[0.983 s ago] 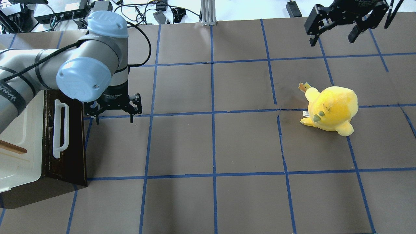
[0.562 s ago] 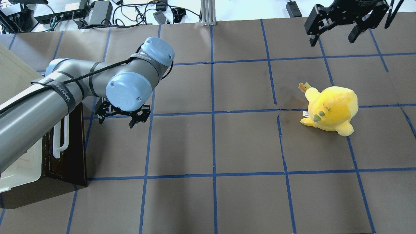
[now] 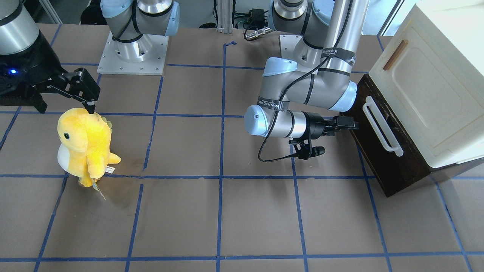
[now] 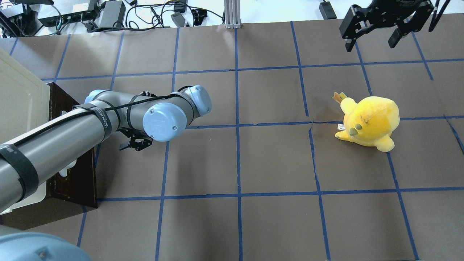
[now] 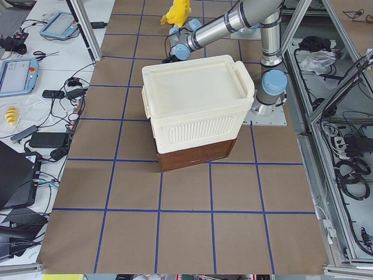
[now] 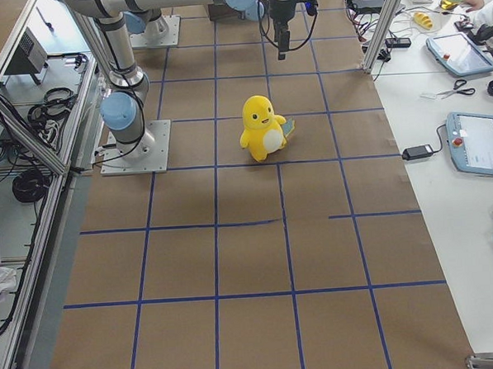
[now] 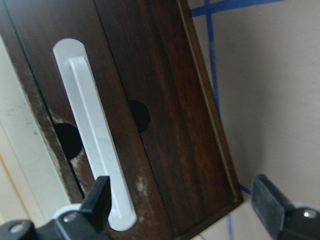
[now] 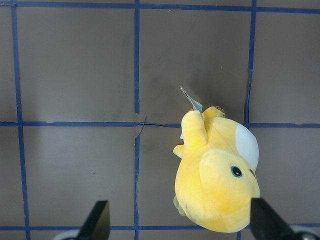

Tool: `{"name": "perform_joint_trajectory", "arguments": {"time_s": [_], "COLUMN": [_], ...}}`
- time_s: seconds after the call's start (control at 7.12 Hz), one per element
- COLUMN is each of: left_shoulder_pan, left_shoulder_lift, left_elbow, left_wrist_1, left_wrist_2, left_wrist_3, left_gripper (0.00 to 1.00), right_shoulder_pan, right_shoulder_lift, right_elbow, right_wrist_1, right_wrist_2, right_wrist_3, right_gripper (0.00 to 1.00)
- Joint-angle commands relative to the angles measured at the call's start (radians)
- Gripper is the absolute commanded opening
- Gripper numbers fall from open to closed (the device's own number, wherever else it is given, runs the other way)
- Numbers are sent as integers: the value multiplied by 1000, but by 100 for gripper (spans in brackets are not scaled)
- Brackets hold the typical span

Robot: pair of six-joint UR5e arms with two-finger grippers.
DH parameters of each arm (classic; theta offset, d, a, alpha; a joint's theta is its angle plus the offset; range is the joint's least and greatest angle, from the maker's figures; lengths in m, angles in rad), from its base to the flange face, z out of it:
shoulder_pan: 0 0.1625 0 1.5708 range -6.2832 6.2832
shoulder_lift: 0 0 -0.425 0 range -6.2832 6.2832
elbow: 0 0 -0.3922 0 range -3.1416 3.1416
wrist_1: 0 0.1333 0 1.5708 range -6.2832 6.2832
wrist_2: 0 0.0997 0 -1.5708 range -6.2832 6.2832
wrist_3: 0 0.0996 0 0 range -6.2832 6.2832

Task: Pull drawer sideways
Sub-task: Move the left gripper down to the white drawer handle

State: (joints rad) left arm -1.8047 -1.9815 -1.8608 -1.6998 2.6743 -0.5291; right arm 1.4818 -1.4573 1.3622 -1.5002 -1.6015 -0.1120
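The drawer (image 3: 393, 166) has a dark brown front and a long white bar handle (image 3: 382, 130), and sits shut under a cream cabinet (image 3: 427, 87). My left gripper (image 3: 351, 122) points sideways at the drawer front, just short of it, open and empty. In the left wrist view its fingers (image 7: 100, 195) are spread wide, and the handle (image 7: 95, 135) lines up with the left one. In the overhead view my left arm hides most of the drawer (image 4: 78, 185). My right gripper (image 4: 371, 43) is open and empty, high at the far right.
A yellow plush toy (image 4: 369, 121) stands on the right half of the table, below my right gripper, and shows in the right wrist view (image 8: 217, 175). The cream cabinet has a small brown wooden handle (image 3: 395, 54). Blue tape lines grid the brown table (image 4: 239, 163).
My left arm has swung down and turned its wrist from pointing downward to pointing sideways at the drawer front, and now covers the handle in the overhead view. The right arm has not moved.
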Motion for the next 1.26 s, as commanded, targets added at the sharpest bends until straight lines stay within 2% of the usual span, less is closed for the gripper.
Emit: {"name": "perform_joint_trajectory", "arguments": {"time_s": [0.0, 0.56, 0.98, 1.12], "left_shoulder_pan": [2, 97, 99, 103], "left_shoulder_lift": [-14, -22, -13, -14], "left_elbow": [-5, 15, 0, 2], "left_wrist_1": [-110, -107, -118, -116], "left_wrist_2": [116, 133, 116, 118], "left_wrist_3": [8, -21, -40, -143], "left_gripper": [98, 100, 100, 100], "right_shoulder_pan": [0, 0, 0, 0], "right_shoulder_lift": [0, 0, 0, 0], "right_elbow": [0, 0, 0, 0], "right_wrist_1": [0, 0, 0, 0], "right_wrist_2": [0, 0, 0, 0], "right_wrist_3": [0, 0, 0, 0], "right_gripper": [100, 100, 100, 100]}}
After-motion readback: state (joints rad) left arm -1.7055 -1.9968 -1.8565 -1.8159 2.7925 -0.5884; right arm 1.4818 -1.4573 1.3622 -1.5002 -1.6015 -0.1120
